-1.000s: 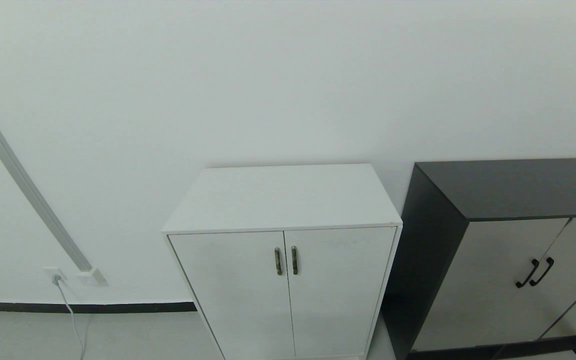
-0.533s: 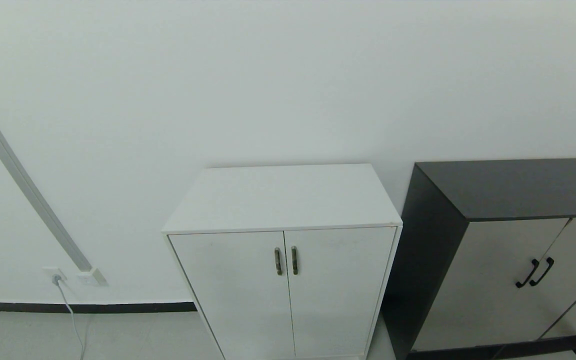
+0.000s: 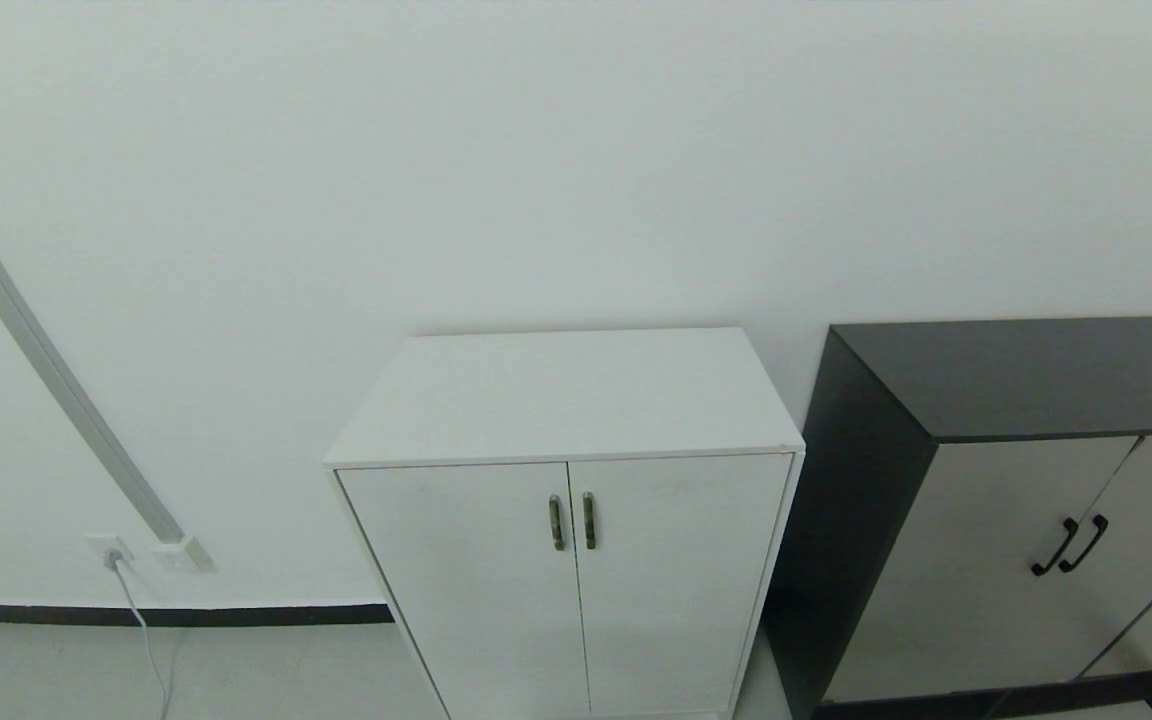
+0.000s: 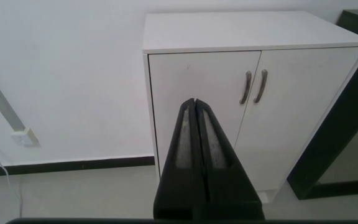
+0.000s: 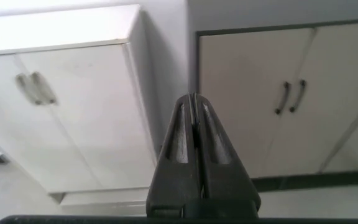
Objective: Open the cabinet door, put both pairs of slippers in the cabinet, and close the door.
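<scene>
White cabinet [image 3: 561, 400] stands ahead of both jaws and apart from them. Its two doors [image 3: 476, 580] are shut, with paired handles [image 3: 572, 521] just beside each other at the centre seam. The left jaws are pressed together and empty, tips aimed at the left door [image 4: 197, 81] beside the handles. The right jaws are pressed together and empty, tips aimed at the gap between the cabinet and a black cabinet [image 3: 1026, 375] next to it. A socket [image 3: 108, 550] with a cable [image 3: 144, 625] sits on the wall [image 3: 576, 160], off to the left jaws' outer side.

white two-door cabinet [image 3: 564, 520] against wall, both doors shut.
</scene>
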Available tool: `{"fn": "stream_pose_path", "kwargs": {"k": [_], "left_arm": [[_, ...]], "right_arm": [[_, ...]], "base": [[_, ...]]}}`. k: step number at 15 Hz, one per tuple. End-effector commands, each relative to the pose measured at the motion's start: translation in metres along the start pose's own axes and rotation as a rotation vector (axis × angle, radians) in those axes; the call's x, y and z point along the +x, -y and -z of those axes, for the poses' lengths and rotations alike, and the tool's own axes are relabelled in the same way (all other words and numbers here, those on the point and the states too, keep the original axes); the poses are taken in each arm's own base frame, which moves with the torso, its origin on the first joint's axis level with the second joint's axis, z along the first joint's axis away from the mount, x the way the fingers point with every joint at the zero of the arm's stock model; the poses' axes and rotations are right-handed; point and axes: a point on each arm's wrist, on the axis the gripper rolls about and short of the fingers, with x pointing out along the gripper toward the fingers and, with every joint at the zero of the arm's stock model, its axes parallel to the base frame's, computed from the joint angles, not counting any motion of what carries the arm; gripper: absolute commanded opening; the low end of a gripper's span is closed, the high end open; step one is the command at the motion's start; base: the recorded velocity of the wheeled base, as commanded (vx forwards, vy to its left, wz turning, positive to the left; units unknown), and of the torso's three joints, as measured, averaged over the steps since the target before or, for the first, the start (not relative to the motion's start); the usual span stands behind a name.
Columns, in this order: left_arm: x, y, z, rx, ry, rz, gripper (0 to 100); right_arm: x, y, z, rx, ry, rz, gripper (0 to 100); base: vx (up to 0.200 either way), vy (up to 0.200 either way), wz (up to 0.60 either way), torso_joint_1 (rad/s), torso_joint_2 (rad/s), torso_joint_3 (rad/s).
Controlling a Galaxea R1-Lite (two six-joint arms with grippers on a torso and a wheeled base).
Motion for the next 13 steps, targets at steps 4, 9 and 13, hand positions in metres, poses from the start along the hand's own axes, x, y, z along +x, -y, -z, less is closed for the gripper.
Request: {"fn": "stream_pose_path", "kwargs": {"k": [4,9,13], "left_arm": [[0.0000,0.0000,0.0000,0.000,0.000,0.002,0],[0.0000,0.0000,0.0000,0.000,0.000,0.002,0],[0.0000,0.0000,0.0000,0.000,0.000,0.002,0]], "right_arm": [[0.0001,0.0002,-0.0002,0.007,0.001,0.011,0],[0.0001,0.0002,-0.0002,0.004,0.001,0.009,0],[0.0001,0.0002,-0.0002,0.004,0.001,0.011,0]], "base": [[0.000,0.000,0.00,0.000,0.00,0.000],[0.000,0.000,0.00,0.000,0.00,0.000],[0.000,0.000,0.00,0.000,0.00,0.000]]}}
